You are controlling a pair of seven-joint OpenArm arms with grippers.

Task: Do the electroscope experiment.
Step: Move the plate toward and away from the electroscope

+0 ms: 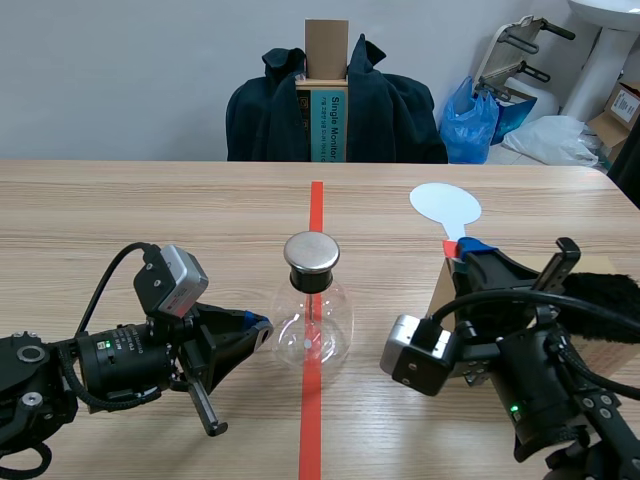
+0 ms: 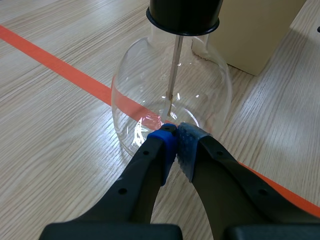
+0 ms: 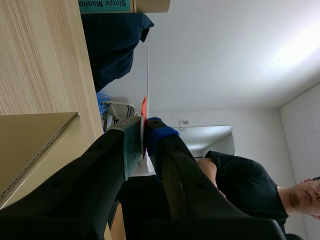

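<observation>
glass flask point(image 2: 212, 92) sits just ahead of the closed left end effector point(image 2: 176, 131)

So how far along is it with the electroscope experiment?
Done: right gripper shut on the paddle. In hand: paddle held up, apart from the cap of the flask. To do: bring it to the cap. The left gripper, shut, sits by the flask.

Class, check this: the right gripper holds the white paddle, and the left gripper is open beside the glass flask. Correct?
No: the left gripper is shut, not open, beside the glass flask; the left wrist view shows its pads together. The rest stands.
</observation>
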